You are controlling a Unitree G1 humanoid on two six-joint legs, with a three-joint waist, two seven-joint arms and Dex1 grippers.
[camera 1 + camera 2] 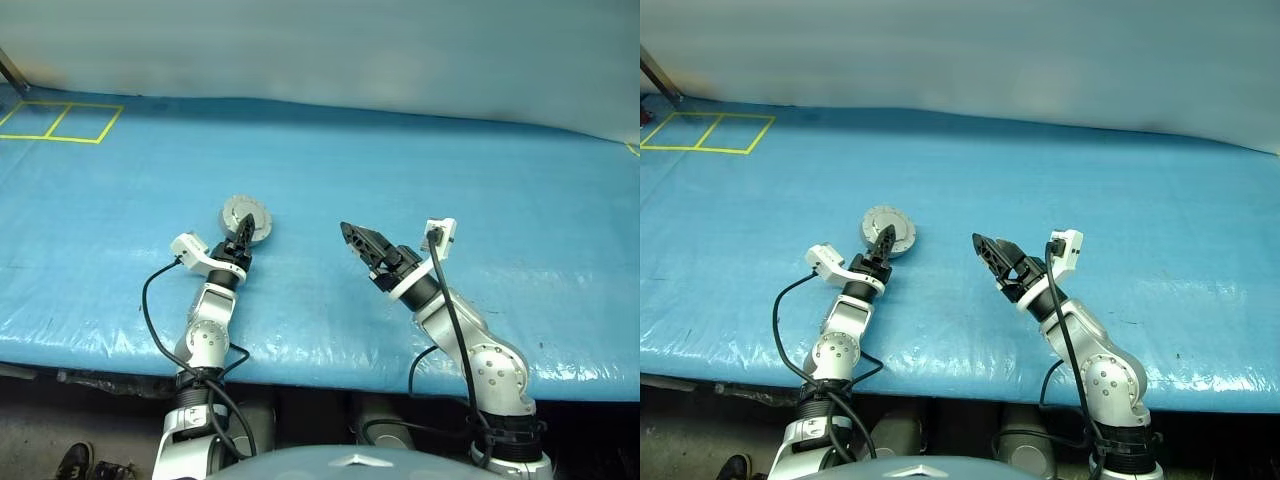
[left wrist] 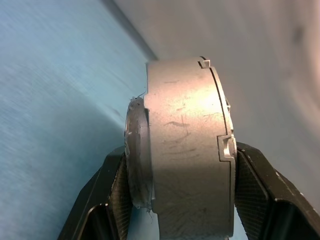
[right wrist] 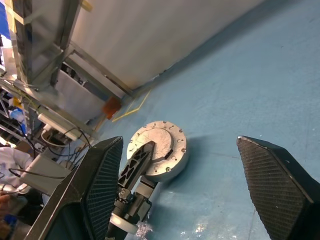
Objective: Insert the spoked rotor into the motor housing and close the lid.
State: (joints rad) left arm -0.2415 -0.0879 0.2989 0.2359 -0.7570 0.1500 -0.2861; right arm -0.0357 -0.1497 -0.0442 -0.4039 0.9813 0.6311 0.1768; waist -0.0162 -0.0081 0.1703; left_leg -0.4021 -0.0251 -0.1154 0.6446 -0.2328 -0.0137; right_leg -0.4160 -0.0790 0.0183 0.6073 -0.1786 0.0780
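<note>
L gripper (image 1: 883, 240) clamps the closed motor housing (image 1: 246, 219) across its thickness, one finger on each flat face, prob. to steady or set it on the blue sheet (image 1: 500, 180); lid (image 3: 152, 142) already on, plain pale silver. Housing: brushed metal drum, scratched, notched seam. R gripper (image 1: 355, 240) jaws wide, empty, just beside

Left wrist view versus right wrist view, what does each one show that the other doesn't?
Left wrist: the motor housing's scratched side wall with its notches, clamped between the left gripper's fingers. Right wrist: the lid's flat top with rim holes, the right gripper's wide-open empty fingers, and a metal frame with cables. Both: the closed housing and blue table cover.
</note>
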